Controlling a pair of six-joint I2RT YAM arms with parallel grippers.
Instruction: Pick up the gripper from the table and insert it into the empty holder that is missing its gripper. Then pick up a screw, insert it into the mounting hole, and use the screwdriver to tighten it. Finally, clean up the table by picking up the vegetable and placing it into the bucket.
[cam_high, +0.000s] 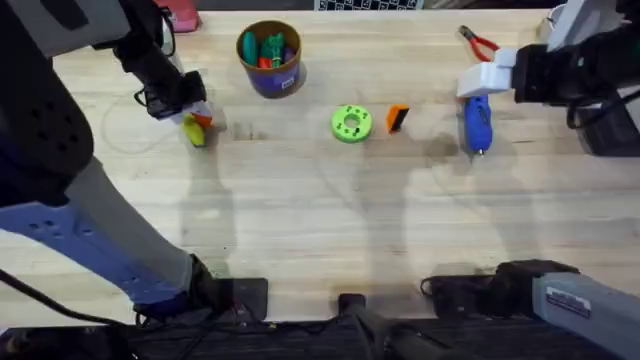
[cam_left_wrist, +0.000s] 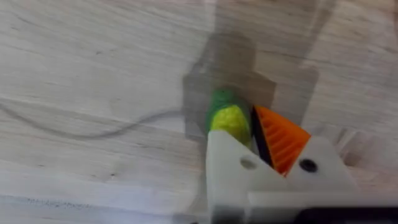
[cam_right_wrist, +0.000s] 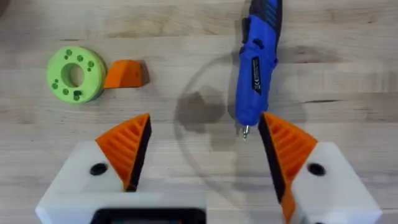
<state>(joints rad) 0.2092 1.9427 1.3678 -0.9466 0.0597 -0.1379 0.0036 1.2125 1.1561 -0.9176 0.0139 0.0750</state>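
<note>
1. Find the left gripper (cam_high: 197, 118) at the far left of the table (cam_high: 300, 220), fingers closed on the vegetable (cam_high: 195, 131); see in the left wrist view the yellow body and green end (cam_left_wrist: 225, 117) pinched between one orange pad and a bare white block, probably the holder (cam_left_wrist: 231, 163); cannot tell whether lifted or touching the wood.
2. Hold that squeeze steady, since a smooth block against a rounded toy likely grips poorly; lift straight up before travelling.
3. Move right and away from the bases to the bucket (cam_high: 270, 58), already holding green and orange pieces; clear the rim, centre above the opening, then release low to avoid a bounce.
4. Pass nowhere near the green disc (cam_high: 351, 123) or the gripper (cam_high: 398, 118), lying just beside each other at mid-table; note that orange wedge not yet fitted to any mount.
5. Leave the screwdriver (cam_high: 477, 122) lying flat further right, metal tip towards the bases.
6. Read the right gripper (cam_high: 482, 80) as hovering over it, fingers wide apart and empty, the tip between the pads in the right wrist view; hold it there, well clear of the left arm's path.
</note>
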